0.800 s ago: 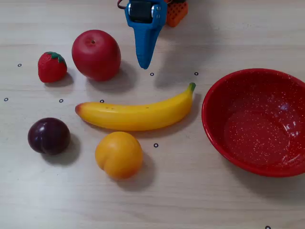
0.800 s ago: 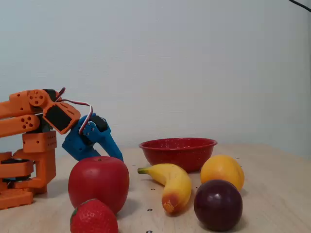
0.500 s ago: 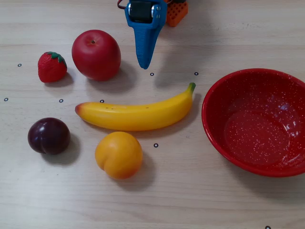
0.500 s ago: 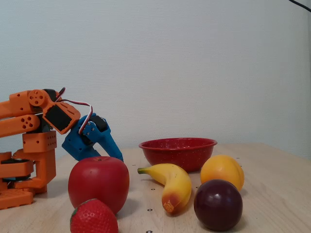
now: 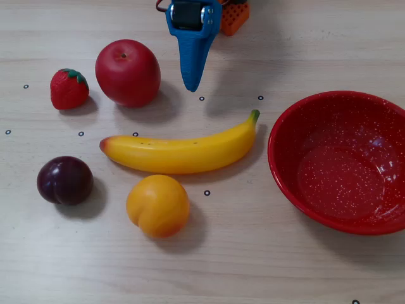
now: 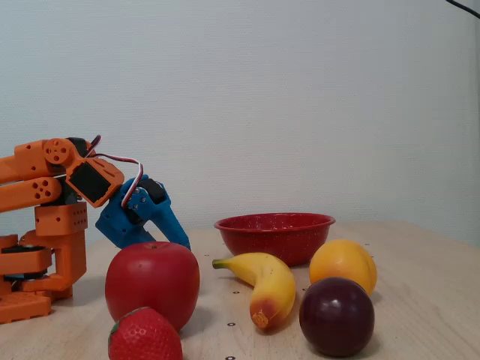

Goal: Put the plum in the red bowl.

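Note:
The plum [image 5: 64, 180] is a small dark maroon ball lying at the left of the wooden table; it also shows low at the front right [image 6: 336, 316]. The red bowl [image 5: 297, 126] with white speckles sits empty at the right edge, and at the back centre [image 6: 274, 234] in the side-on fixed view. My blue gripper [image 5: 190, 87] points down at the top centre, fingers together, holding nothing, far from the plum. It hangs just behind the apple, tip hidden, in the side-on view [image 6: 182, 241].
A red apple [image 5: 127, 72] and a strawberry [image 5: 69, 88] lie at the upper left. A banana [image 5: 183, 152] stretches across the middle, with an orange-yellow peach [image 5: 157, 205] below it. The orange arm base [image 6: 37, 225] stands at the left.

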Motion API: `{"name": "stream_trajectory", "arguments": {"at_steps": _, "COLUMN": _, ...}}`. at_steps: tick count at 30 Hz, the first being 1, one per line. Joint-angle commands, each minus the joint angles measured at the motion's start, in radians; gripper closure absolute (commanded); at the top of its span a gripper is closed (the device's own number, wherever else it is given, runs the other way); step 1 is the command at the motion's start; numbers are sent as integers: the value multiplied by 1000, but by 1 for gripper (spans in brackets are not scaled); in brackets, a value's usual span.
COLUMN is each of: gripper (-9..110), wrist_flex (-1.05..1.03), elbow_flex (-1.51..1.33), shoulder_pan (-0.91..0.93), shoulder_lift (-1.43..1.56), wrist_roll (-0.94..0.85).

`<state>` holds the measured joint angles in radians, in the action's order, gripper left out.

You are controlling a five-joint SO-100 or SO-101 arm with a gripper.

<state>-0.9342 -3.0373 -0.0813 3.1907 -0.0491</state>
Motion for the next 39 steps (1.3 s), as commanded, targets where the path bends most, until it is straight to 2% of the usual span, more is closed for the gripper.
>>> {"name": "stream_trajectory", "arguments": {"at_steps": 1, "gripper": 101, "wrist_flex": 5, "elbow_flex": -9, "shoulder_pan": 18, "shoulder_lift": 17, "wrist_roll": 6}}
{"name": "stream_trajectory", "arguments": {"at_steps": 14, "gripper": 101, "wrist_flex": 8, "elbow_flex": -9, "shoulder_pan": 34, "shoulder_lift": 11, "wrist_roll": 35}}
{"name": "stream_trajectory", "arguments": {"at_steps": 21, "gripper": 101, "wrist_flex": 40, "elbow_flex": 112, "shoulder_pan": 5, "shoulder_lift": -196, "wrist_roll": 74}}
{"name": "stream_trajectory", "arguments": {"at_steps": 30, "gripper": 101, "wrist_flex": -121, "elbow_flex": 657, "shoulder_pan": -86, "shoulder_lift": -624, "wrist_roll": 215}}
{"name": "stream_trajectory", "arguments": {"at_steps": 39, "gripper": 101, "wrist_flex": -482, "elbow_flex": 1437, "shoulder_pan": -193, "shoulder_lift": -1186, "wrist_roll": 270}}
